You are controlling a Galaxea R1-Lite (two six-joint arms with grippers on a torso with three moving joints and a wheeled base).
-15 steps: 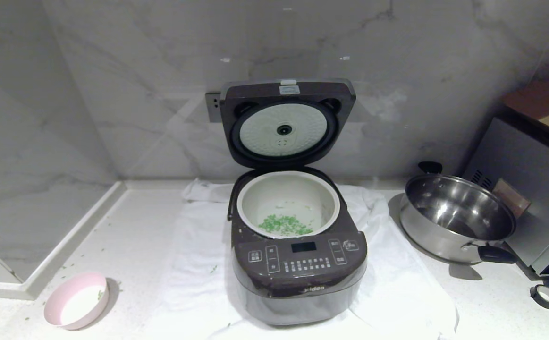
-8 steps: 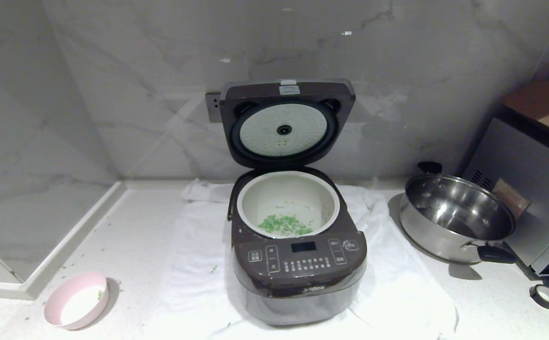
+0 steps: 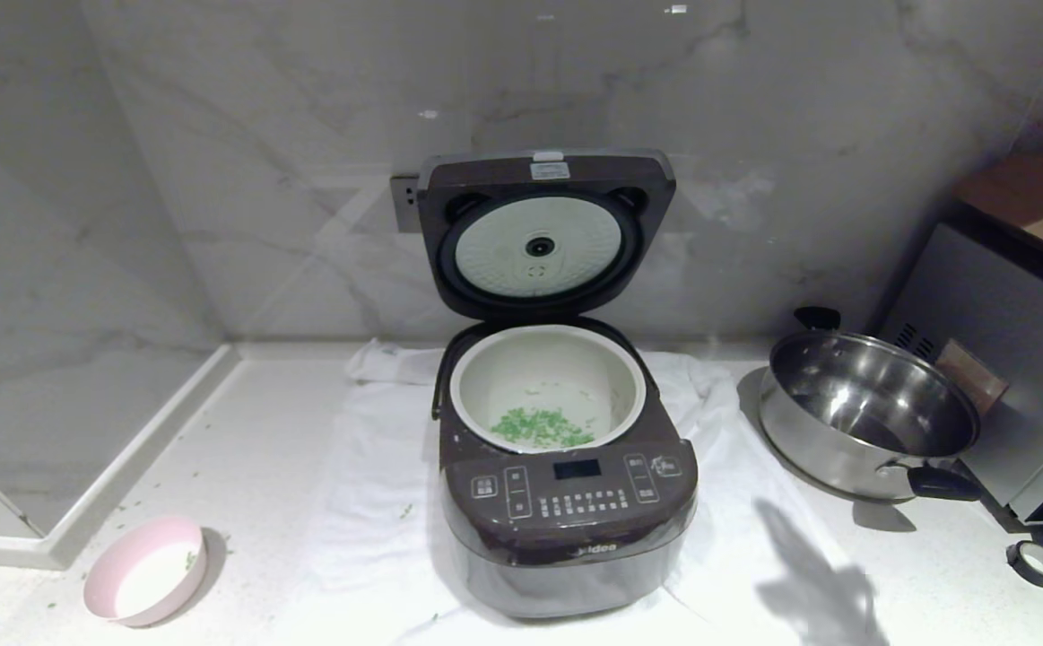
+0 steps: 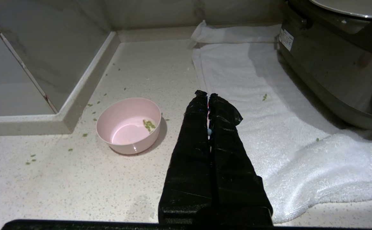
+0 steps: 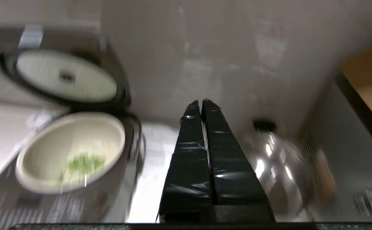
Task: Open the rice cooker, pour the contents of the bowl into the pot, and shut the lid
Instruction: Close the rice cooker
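Note:
The dark brown rice cooker (image 3: 566, 502) stands on a white towel with its lid (image 3: 543, 229) swung up against the wall. Its cream pot (image 3: 546, 386) holds the green contents (image 3: 541, 427), also seen as a green patch of contents (image 5: 83, 163) in the pot (image 5: 70, 150) from the right wrist. The pink bowl (image 3: 146, 570) sits upright at the front left, with a few green bits left in the bowl (image 4: 129, 125). My left gripper (image 4: 207, 95) is shut and empty, held well above the counter. My right gripper (image 5: 200, 103) is shut and empty, raised to the right of the cooker.
A steel pan (image 3: 871, 413) with black handles stands right of the cooker, a grey appliance (image 3: 1014, 359) behind it. A tape roll (image 3: 1034, 563) lies at the front right. Green bits are scattered on the counter (image 4: 77, 179) near the bowl. The white towel (image 3: 369, 520) spreads round the cooker.
A shadow of my right arm has appeared on the towel at the front right of the cooker. The cooker, bowl and pan have not moved.

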